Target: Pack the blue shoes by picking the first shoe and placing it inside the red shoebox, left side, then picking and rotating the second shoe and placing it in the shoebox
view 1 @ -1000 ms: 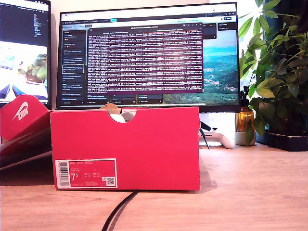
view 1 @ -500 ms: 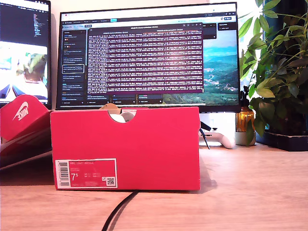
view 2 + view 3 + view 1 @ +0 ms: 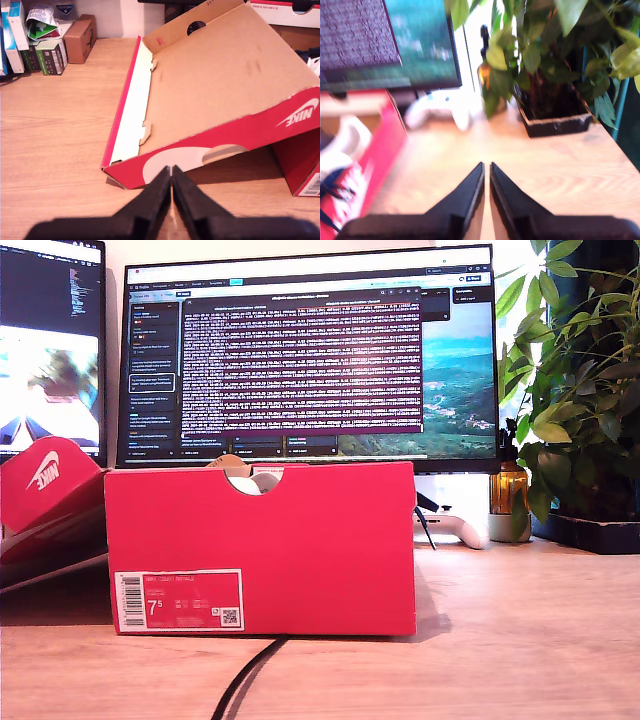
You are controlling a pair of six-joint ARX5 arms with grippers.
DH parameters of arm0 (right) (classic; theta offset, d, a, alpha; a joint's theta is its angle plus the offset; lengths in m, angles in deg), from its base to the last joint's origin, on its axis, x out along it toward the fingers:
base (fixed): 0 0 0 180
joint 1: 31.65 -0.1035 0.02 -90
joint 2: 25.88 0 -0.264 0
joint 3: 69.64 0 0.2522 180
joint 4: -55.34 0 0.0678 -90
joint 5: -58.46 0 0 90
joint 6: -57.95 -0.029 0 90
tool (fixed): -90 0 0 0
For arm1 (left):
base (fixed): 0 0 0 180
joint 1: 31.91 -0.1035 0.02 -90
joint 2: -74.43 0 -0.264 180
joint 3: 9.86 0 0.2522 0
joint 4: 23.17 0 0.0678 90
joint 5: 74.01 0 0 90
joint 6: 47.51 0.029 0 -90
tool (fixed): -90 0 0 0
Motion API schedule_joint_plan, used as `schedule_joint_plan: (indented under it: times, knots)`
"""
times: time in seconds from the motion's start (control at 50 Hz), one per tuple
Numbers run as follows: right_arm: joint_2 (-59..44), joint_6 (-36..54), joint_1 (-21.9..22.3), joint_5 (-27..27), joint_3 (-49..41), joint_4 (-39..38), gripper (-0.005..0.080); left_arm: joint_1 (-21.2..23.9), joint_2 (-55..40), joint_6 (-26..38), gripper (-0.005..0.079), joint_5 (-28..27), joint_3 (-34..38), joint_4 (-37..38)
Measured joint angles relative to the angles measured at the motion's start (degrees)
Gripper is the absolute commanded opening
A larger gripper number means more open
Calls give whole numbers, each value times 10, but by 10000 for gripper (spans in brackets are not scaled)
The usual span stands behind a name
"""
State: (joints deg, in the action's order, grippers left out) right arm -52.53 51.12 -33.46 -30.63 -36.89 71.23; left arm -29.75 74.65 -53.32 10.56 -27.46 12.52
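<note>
One glossy rectangular red shoebox [image 3: 300,540]

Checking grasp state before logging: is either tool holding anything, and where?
Nothing held. My first gripper and my second gripper are both shut on air.

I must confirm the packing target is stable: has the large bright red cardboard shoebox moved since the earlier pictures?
No. The large bright red cardboard shoebox keeps its place below the wide monitor in the exterior view.

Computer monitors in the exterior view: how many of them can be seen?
2. The large monitor stands behind the red shoebox; a second monitor is cut off at the exterior view's left edge. Others may stand outside the picture.
</note>
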Motion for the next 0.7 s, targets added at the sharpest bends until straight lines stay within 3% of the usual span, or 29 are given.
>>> schedule_joint_plan:
  times: [0.48, 0.6, 0.7]
  knots:
    - [104, -82, 23, 0, -100, 23, -13, 0, 0, 0, -20, 0, 0, 0]
    - [121, -67, 25, 0, -134, 18, -13, 0, 0, 0, -20, 0, 0, 0]
    - [141, 2, 25, -8, -158, 7, -13, 0, 0, 0, -20, 0, 0, 0]
